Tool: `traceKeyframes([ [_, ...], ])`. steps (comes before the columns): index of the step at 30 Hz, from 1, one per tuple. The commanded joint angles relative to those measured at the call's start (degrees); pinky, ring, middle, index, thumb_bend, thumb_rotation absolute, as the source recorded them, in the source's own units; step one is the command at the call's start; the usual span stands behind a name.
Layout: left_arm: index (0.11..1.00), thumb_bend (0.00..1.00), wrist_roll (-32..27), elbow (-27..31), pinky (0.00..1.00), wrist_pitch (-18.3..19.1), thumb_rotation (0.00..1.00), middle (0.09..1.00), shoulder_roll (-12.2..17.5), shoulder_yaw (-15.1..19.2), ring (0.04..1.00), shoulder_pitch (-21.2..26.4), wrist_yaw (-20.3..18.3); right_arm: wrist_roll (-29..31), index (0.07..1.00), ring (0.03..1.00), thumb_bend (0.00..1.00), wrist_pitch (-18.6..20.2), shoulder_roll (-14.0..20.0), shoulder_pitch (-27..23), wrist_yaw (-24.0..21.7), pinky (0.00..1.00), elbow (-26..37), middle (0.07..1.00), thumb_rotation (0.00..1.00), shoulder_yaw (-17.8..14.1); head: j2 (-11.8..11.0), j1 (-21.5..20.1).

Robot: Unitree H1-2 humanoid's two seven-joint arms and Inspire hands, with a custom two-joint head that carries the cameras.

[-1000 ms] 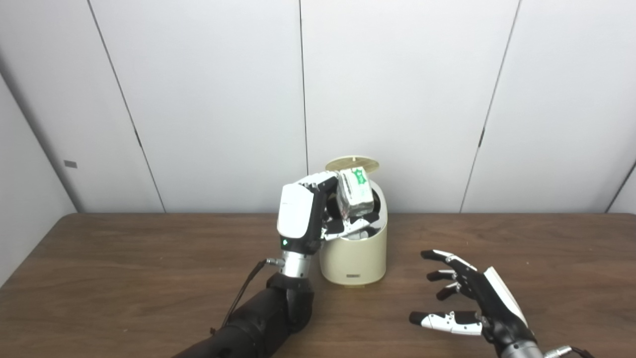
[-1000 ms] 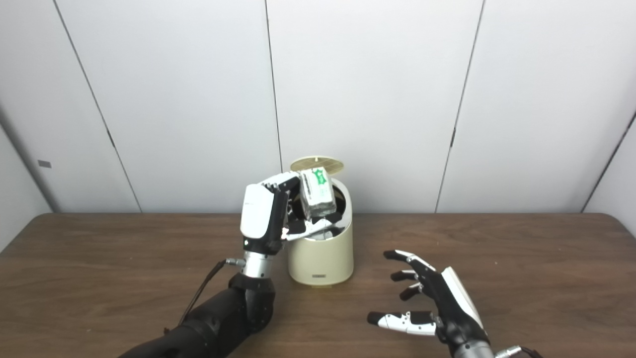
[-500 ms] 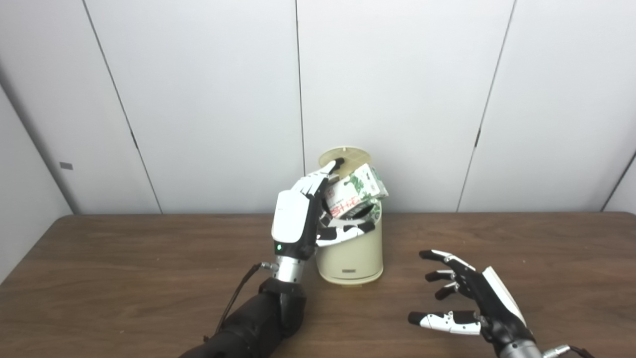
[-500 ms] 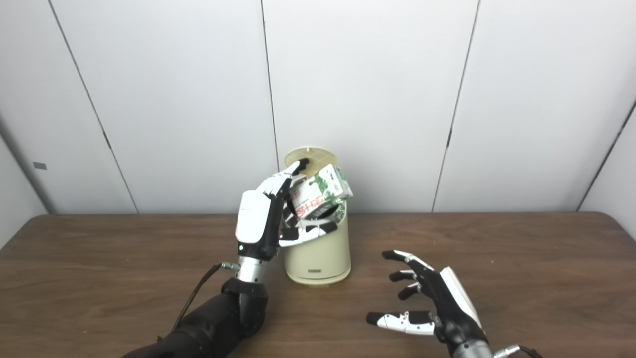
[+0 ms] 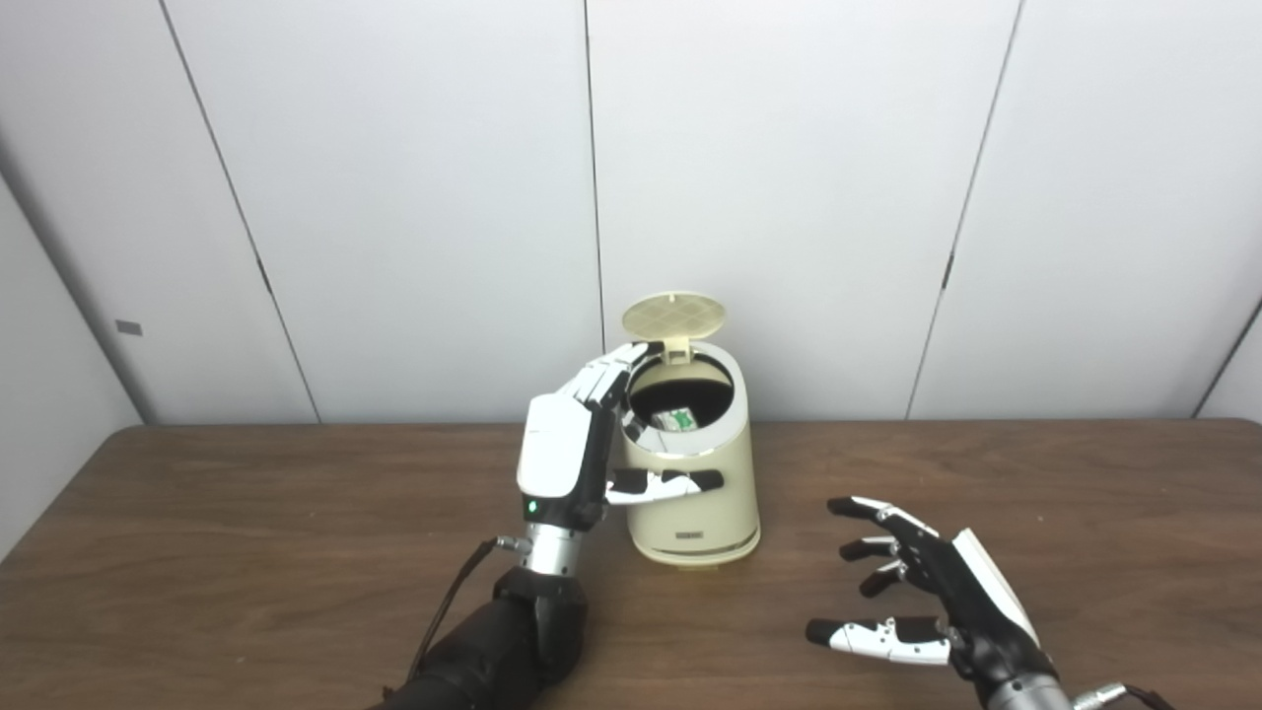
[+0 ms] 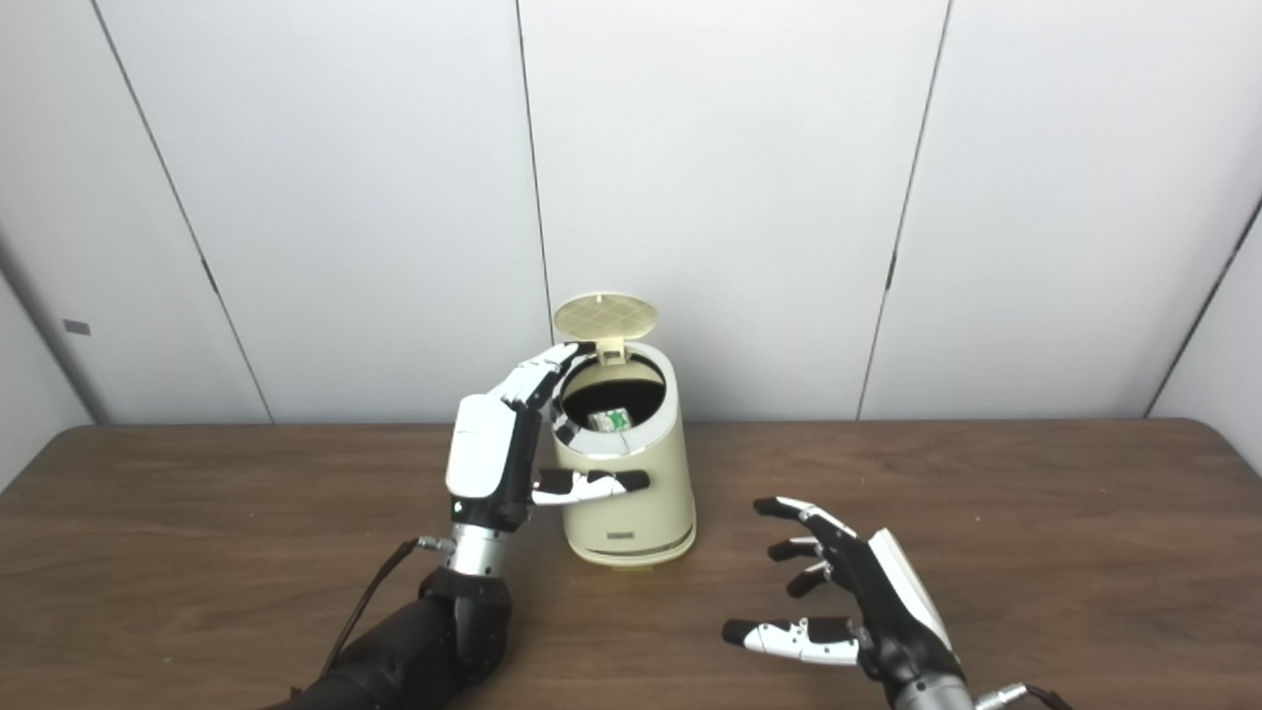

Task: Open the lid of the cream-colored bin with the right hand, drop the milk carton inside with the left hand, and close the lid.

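The cream-colored bin (image 5: 695, 493) stands on the table with its round lid (image 5: 673, 316) tipped up at the back. Down in the dark opening lies the milk carton (image 5: 676, 419), only a green and white corner showing. My left hand (image 5: 564, 456) is open just left of the bin, fingers stretched up beside the rim and thumb reaching across the bin's front wall. My right hand (image 5: 927, 592) hovers open over the table to the bin's front right, fingers spread, well apart from it.
The brown wooden table (image 5: 246, 552) runs the full width, its back edge against white wall panels (image 5: 394, 197). Nothing else stands on it besides the bin.
The left hand let go of the milk carton, which dropped from the rim into the bin. That hand then spread its fingers and drew back left. The right hand stayed put.
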State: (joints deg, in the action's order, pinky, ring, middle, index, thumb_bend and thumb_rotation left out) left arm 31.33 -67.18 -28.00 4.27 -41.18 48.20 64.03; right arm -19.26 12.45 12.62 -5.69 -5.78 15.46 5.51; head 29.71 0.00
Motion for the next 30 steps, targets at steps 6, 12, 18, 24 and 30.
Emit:
traceKeyframes([
  [6,0.815,0.77,-1.5,3.7,0.63,1.1,0.2,0.798,1.6,0.1,0.747,-3.3,-0.9,0.1,0.775,0.706,0.63,-3.0,0.4,-1.9,0.5,0.53,1.1,0.85,0.16,-0.3,0.2,0.6],
  [12,0.781,0.74,-6.4,12.1,0.62,1.1,0.18,0.768,3.5,0.6,0.729,-5.8,-4.6,0.2,0.775,0.708,0.63,-4.0,0.7,-2.5,0.4,0.53,-0.2,0.847,0.17,-0.2,-0.2,0.8],
  [18,0.764,0.74,-8.4,18.4,0.63,1.1,0.16,0.763,4.9,0.2,0.725,-7.7,-7.3,1.0,0.77,0.701,0.63,-5.4,0.6,-3.0,0.4,0.53,-1.2,0.846,0.16,-0.4,-0.6,0.9],
  [24,0.774,0.73,-14.3,24.6,0.62,1.1,0.13,0.772,5.8,-0.8,0.715,-8.6,-13.3,0.9,0.783,0.702,0.63,-4.5,0.5,-3.2,0.1,0.52,-0.7,0.859,0.16,-0.3,-0.7,1.0],
  [30,0.765,0.73,-16.5,31.2,0.6,1.1,0.11,0.768,7.6,-1.3,0.709,-8.5,-16.3,0.0,0.782,0.701,0.62,-4.6,0.4,-3.5,0.4,0.52,-1.0,0.856,0.16,0.0,-0.9,1.2],
])
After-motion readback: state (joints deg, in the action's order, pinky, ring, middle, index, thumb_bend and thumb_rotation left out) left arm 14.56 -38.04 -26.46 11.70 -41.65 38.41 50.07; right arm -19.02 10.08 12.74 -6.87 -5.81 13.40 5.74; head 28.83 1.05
